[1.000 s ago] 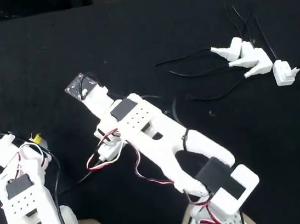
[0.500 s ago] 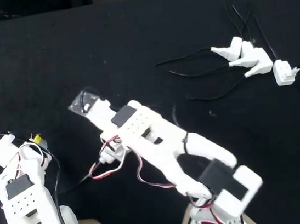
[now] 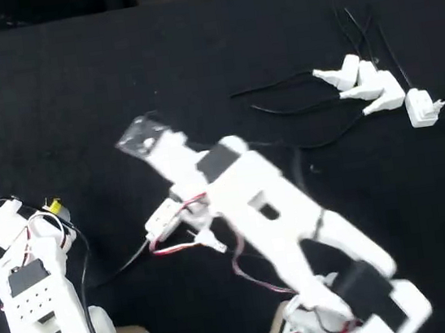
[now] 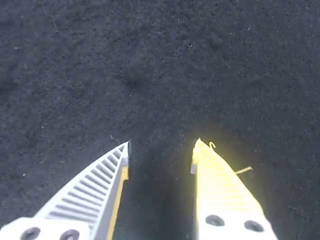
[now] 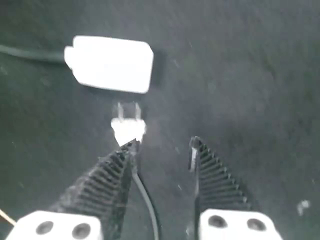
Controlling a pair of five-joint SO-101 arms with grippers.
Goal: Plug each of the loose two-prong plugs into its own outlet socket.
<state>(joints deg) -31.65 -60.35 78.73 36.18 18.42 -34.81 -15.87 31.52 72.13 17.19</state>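
In the right wrist view, a white outlet socket (image 5: pixel 110 64) lies on the black cloth with a dark cord leaving one end. A small white two-prong plug (image 5: pixel 128 128) lies just short of it, prongs pointing at the socket but not in it. Its black cord runs back between my fingers (image 5: pixel 107 182). My right gripper (image 5: pixel 161 146) is open, with the black fingertip touching or just over the plug's rear. My left gripper (image 4: pixel 161 145) is open over bare cloth, holding nothing. In the high view, the right arm (image 3: pixel 252 204) reaches toward the table's middle left.
A cluster of white plug and socket pieces (image 3: pixel 372 88) with thin black cords lies at the far right of the black table (image 3: pixel 70 71). The left arm (image 3: pixel 28 278) stands at the near left corner. Red and white wires (image 3: pixel 183 237) hang beside the right arm.
The right arm has swung rightward and its wrist end has shifted a little right. The left arm has kept still.
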